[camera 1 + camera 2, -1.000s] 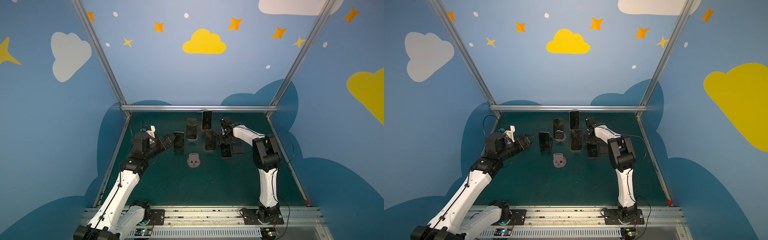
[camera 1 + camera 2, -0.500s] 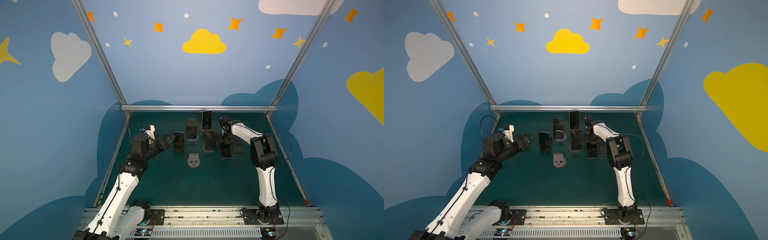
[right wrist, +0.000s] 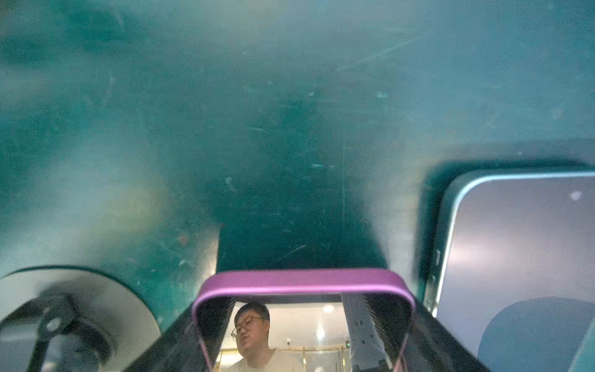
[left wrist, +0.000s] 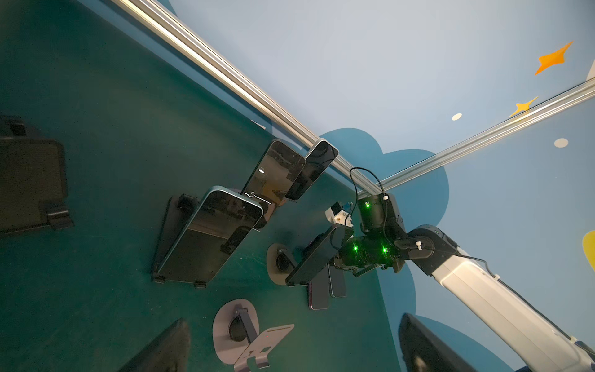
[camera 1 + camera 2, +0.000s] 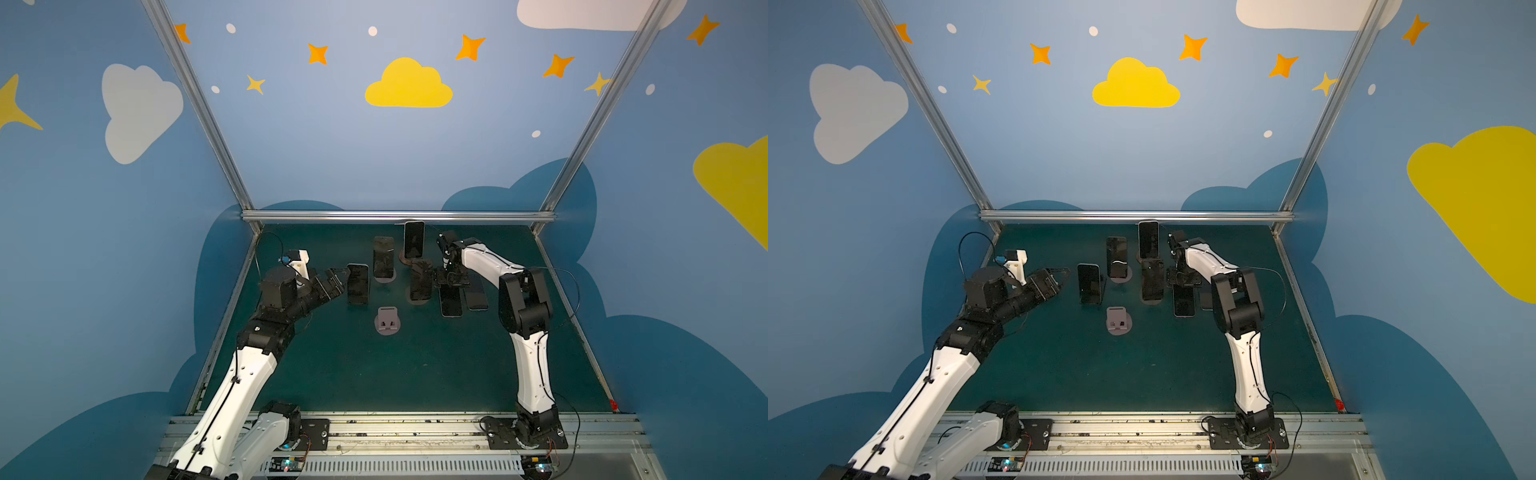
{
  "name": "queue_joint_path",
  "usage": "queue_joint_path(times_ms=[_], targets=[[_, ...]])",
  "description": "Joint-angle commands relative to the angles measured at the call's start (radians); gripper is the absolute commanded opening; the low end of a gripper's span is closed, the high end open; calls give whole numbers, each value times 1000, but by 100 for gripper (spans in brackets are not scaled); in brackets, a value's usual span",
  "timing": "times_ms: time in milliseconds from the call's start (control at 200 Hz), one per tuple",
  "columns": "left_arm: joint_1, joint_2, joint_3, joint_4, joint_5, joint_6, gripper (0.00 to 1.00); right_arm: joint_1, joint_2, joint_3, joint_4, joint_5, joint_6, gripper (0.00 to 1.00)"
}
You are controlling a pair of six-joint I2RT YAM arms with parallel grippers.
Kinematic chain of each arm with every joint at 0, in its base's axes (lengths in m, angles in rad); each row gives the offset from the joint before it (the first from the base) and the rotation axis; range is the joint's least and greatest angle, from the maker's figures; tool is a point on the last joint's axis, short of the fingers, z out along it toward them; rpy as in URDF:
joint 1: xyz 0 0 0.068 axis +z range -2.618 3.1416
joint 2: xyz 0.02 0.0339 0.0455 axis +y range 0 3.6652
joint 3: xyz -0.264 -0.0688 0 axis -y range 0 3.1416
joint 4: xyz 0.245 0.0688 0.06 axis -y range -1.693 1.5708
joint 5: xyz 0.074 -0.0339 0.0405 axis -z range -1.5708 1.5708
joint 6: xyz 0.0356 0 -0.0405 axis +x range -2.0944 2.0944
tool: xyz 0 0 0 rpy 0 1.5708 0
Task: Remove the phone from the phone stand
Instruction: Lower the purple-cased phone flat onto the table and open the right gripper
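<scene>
Dark green table [image 5: 415, 374], blue walls [image 5: 316, 145] with yellow and white clouds [image 5: 408, 85], orange stars [image 5: 469, 46]; one phone [image 3: 299, 281] edged purple.

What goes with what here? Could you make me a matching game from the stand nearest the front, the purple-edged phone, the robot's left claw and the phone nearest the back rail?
Things:
1. front stand
2. purple-edged phone
3. left gripper
4. back phone

States:
A. propped upright
B. jaws wide open
C. bare, no phone on it
D. lying flat on the mat

Pairs: 1-C, 2-D, 3-B, 4-A.
</scene>
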Motion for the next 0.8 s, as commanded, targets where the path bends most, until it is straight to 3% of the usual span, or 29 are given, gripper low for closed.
queue_joint_path(times_ms=[0,210,456,796], targets=[[-4,-10,-2,0,-7,13,100,-2,57,-7,-34,57,20,77],[-3,-8,-3,0,-5,11,100,0,56,-12,-30,63,20,85],[-6,0,-4,0,-11,13,100,-3,31,-24,-17,68,15,82],[-7,14,-9,3,-26,42,100,2,-107,-83,8,51,26,90]])
